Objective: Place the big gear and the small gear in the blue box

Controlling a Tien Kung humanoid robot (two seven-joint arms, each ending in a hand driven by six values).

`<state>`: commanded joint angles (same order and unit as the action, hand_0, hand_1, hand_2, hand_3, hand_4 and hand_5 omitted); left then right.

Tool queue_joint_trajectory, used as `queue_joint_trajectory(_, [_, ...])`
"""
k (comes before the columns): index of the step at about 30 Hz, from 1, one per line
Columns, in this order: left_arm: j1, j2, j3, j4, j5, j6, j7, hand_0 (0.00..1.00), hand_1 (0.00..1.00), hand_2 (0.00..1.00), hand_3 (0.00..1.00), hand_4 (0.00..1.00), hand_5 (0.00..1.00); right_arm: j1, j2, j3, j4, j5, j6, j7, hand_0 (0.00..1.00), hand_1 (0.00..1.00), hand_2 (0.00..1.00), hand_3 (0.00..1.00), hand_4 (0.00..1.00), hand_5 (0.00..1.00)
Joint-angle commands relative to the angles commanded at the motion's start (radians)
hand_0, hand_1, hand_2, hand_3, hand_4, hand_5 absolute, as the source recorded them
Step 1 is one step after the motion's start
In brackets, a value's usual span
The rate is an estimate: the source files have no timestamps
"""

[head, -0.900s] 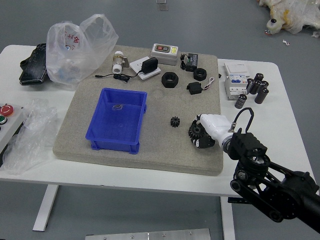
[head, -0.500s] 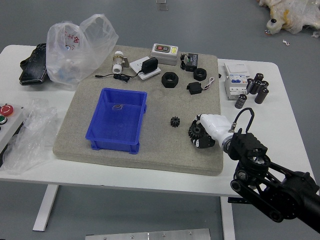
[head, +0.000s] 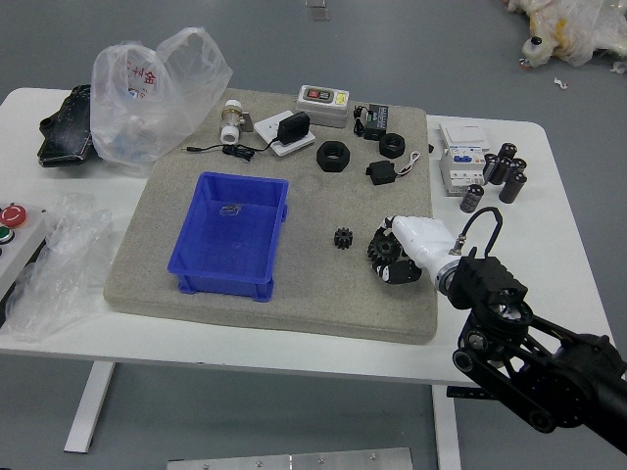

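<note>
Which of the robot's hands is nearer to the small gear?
Right. The right hand holds the big gear just right of the small gear; the left hand is out of view.

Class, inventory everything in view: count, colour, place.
box: 1, blue, mat left
piece: 1, silvery, in box
small gear: 1, black, mat centre
big gear: 1, black, over mat
rings: 2, black, far mat
blocks: 3, black, far mat
plate: 1, white, far mat
fitting: 1, whitish, far mat
device: 1, grey, far mat
carton stack: 1, white, table right
cylinders: several, black, table right
bags: 2, clear, left
pouch: 1, black, left
panel: 1, white, left edge
mat: 1, grey, table
table: 1, white, centre
bundle: 1, yellowish, floor
arm: 1, black, right hand round big gear
</note>
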<state>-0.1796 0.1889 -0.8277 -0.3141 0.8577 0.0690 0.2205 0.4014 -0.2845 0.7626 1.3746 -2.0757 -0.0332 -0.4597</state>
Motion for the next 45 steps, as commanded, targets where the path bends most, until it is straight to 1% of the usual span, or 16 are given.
queue_joint_trajectory(3, [-0.001, 0.0, 0.0, 0.0, 0.0, 0.0, 0.0, 0.583, 0.532, 0.535, 0.644, 0.662, 0.163, -0.001, -0.001, 0.0, 0.003, 0.016, -0.03, 0.029, 0.199, 0.459, 0.377, 0.506, 0.365, 0.002])
queue_joint_trajectory(6, [-0.001, 0.0, 0.0, 0.0, 0.0, 0.0, -0.001, 0.583, 0.532, 0.535, 0.644, 0.662, 0.163, -0.004, -0.002, -0.007, 0.01, 0.053, -0.083, 0.081, 0.199, 0.459, 0.377, 0.506, 0.365, 0.002])
queue_joint_trajectory(7, [-0.001, 0.0, 0.0, 0.0, 0.001, 0.0, 0.0, 0.583, 0.532, 0.536, 0.643, 0.661, 0.163, -0.006, -0.002, -0.01, 0.014, 0.076, -0.106, 0.103, 0.204, 0.458, 0.417, 0.513, 0.404, 0.002])
queue_joint_trajectory(10, [0.0, -0.001, -0.001, 0.0, 0.002, 0.0, 0.0, 0.583, 0.532, 0.536, 0.643, 0.661, 0.163, -0.015, 0.0, -0.02, 0.036, 0.181, -0.178, 0.18, 0.204, 0.458, 0.417, 0.513, 0.404, 0.002])
queue_joint_trajectory(13, [0.0, -0.001, -0.001, 0.0, 0.002, -0.001, 0.001, 0.583, 0.533, 0.535, 0.643, 0.661, 0.163, -0.02, 0.002, -0.021, 0.046, 0.295, -0.235, 0.258, 0.205, 0.454, 0.413, 0.519, 0.403, 0.002])
queue_joint_trajectory(15, [0.0, 0.0, -0.001, 0.0, 0.002, 0.0, 0.0, 0.583, 0.533, 0.535, 0.643, 0.661, 0.163, -0.021, 0.003, -0.024, 0.05, 0.373, -0.253, 0.309, 0.205, 0.454, 0.413, 0.519, 0.403, 0.002])
queue_joint_trajectory(21, [0.0, 0.0, 0.0, 0.0, 0.001, 0.0, 0.0, 0.583, 0.533, 0.536, 0.644, 0.662, 0.163, -0.016, 0.015, -0.042, 0.053, 0.607, -0.26, 0.45, 0.204, 0.451, 0.416, 0.52, 0.405, 0.002])
queue_joint_trajectory(23, [0.0, 0.0, 0.0, 0.0, 0.001, 0.0, 0.0, 0.583, 0.533, 0.536, 0.644, 0.662, 0.163, -0.013, 0.017, -0.049, 0.054, 0.677, -0.256, 0.484, 0.204, 0.451, 0.416, 0.52, 0.405, 0.002])
queue_joint_trajectory(27, [0.0, 0.0, -0.001, 0.0, 0.002, -0.001, 0.001, 0.583, 0.532, 0.536, 0.644, 0.661, 0.163, 0.0, 0.018, -0.072, 0.059, 0.83, -0.238, 0.525, 0.213, 0.456, 0.431, 0.531, 0.41, 0.002])
queue_joint_trajectory(31, [0.0, 0.0, -0.001, 0.0, 0.002, 0.0, 0.001, 0.583, 0.532, 0.536, 0.644, 0.661, 0.163, 0.015, 0.023, -0.093, 0.068, 0.963, -0.231, 0.536, 0.213, 0.456, 0.431, 0.531, 0.41, 0.002])
queue_joint_trajectory(32, [-0.001, 0.0, -0.001, 0.0, 0.001, 0.0, 0.001, 0.583, 0.533, 0.536, 0.644, 0.662, 0.164, 0.019, 0.026, -0.097, 0.07, 0.99, -0.231, 0.536, 0.233, 0.465, 0.461, 0.537, 0.43, 0.002])
queue_joint_trajectory(37, [-0.001, 0.0, -0.002, -0.001, 0.004, -0.001, 0.001, 0.583, 0.533, 0.536, 0.644, 0.662, 0.164, 0.041, 0.034, -0.121, 0.074, 1.098, -0.231, 0.533, 0.233, 0.465, 0.461, 0.537, 0.43, 0.002])
queue_joint_trajectory(40, [-0.001, 0.001, -0.004, -0.001, 0.006, -0.001, 0.003, 0.583, 0.533, 0.535, 0.643, 0.662, 0.163, 0.061, 0.04, -0.136, 0.081, 1.108, -0.235, 0.522, 0.239, 0.469, 0.475, 0.537, 0.435, 0.002])
queue_joint_trajectory(43, [-0.002, 0.001, -0.004, -0.001, 0.006, -0.002, 0.003, 0.583, 0.533, 0.535, 0.643, 0.662, 0.163, 0.081, 0.047, -0.148, 0.092, 1.074, -0.247, 0.502, 0.239, 0.469, 0.475, 0.537, 0.435, 0.002])
queue_joint_trajectory(44, [-0.002, 0.001, -0.003, -0.001, 0.006, -0.001, 0.003, 0.583, 0.532, 0.536, 0.643, 0.661, 0.163, 0.092, 0.049, -0.156, 0.097, 1.061, -0.25, 0.493, 0.251, 0.479, 0.496, 0.539, 0.444, 0.002])
queue_joint_trajectory(45, [-0.002, 0.001, -0.004, -0.001, 0.006, -0.002, 0.003, 0.583, 0.532, 0.536, 0.643, 0.661, 0.163, 0.1, 0.051, -0.162, 0.101, 1.054, -0.251, 0.487, 0.251, 0.479, 0.496, 0.539, 0.444, 0.002])
